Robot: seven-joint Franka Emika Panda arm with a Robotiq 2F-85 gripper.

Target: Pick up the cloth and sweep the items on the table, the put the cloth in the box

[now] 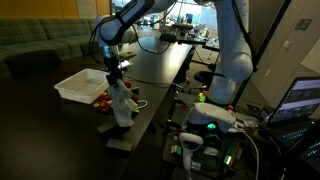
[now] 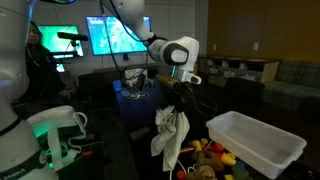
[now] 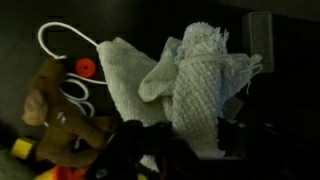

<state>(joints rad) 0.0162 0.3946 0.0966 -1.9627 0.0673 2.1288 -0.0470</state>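
The off-white cloth (image 1: 122, 103) (image 2: 169, 135) hangs from my gripper (image 1: 117, 80) (image 2: 178, 100), which is shut on its top. In the wrist view the cloth (image 3: 195, 85) fills the middle, pinched between my dark fingers (image 3: 232, 135). The cloth's lower end dangles at the black table (image 1: 150, 70), just above the items (image 1: 104, 99) (image 2: 208, 160), a pile of red, orange, yellow and brown small objects. The white box (image 1: 82, 85) (image 2: 254, 143) stands next to the pile, apart from the cloth. A brown soft toy (image 3: 55, 115) and an orange piece (image 3: 86, 68) lie beside the cloth in the wrist view.
A white cord loop (image 3: 65, 45) lies on the table by the toy. A bench with a green light (image 1: 208, 125) and cables stands near the robot base. Monitors (image 2: 115, 35) glow behind the table. A sofa (image 1: 35, 45) lies beside the table.
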